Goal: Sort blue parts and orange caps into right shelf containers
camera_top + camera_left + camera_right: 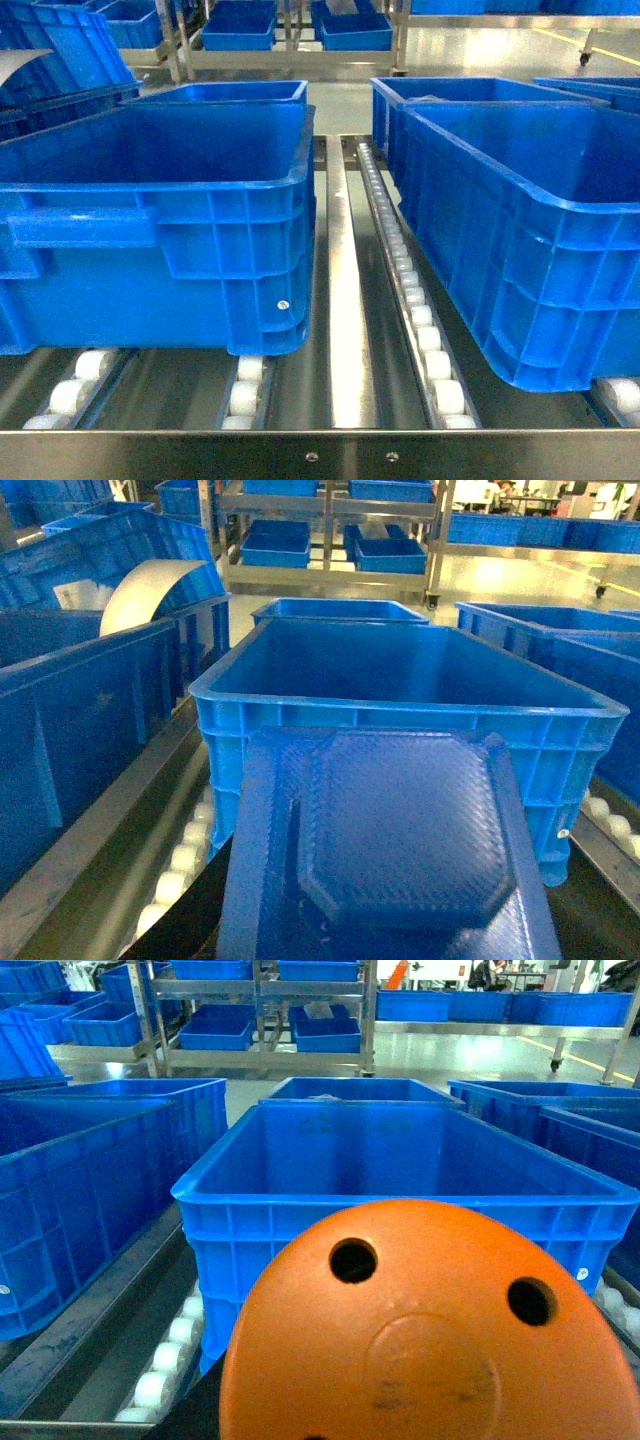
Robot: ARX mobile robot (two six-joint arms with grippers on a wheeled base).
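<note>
Plastic crates on a polished steel rack

The crates (160, 200) were moulded blue plastic with a soft sheen and ribbed walls. The shelf (340, 300) was bright stainless steel, mirror-glossy along its flat rails, carrying smooth white plastic rollers (425, 330). Close before the left wrist camera, the blue part (400, 830) showed a finely cross-hatched, matt face. Before the right wrist camera, the orange cap (430, 1330) looked smooth, semi-matt plastic, faintly scuffed.
</note>
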